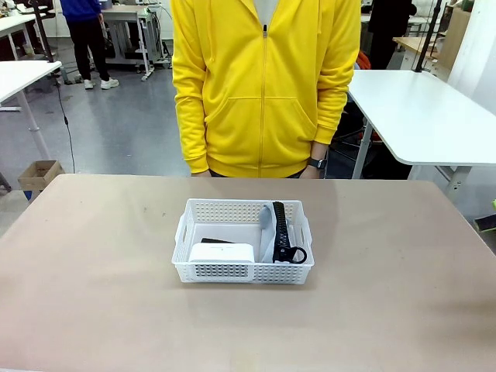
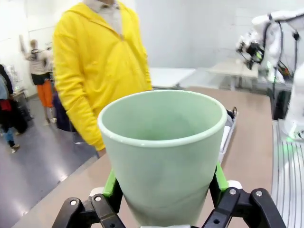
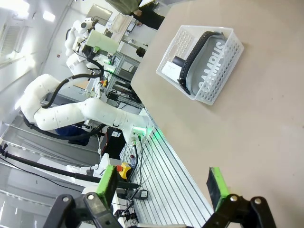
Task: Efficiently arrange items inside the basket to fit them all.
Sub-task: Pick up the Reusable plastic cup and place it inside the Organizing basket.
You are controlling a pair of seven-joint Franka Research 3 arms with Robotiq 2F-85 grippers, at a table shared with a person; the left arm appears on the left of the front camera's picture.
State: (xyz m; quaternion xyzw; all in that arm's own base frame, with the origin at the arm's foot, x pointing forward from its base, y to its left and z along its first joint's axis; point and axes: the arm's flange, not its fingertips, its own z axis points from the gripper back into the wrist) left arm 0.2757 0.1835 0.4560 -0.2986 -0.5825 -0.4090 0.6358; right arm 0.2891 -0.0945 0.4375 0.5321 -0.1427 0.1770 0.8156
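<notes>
The counter (image 1: 101, 294) lay bare on every side of the basket (image 1: 243, 272), which sat near its middle, so approach was open from the near edge and both side edges. At the far edge a person (image 1: 263, 85) stood close, blocking that side. Inside the basket, the white box (image 1: 222, 252) filled the near left corner and the grey pouch (image 1: 268, 232) stood on edge along the right wall; a gap remained toward the far left corner
</notes>
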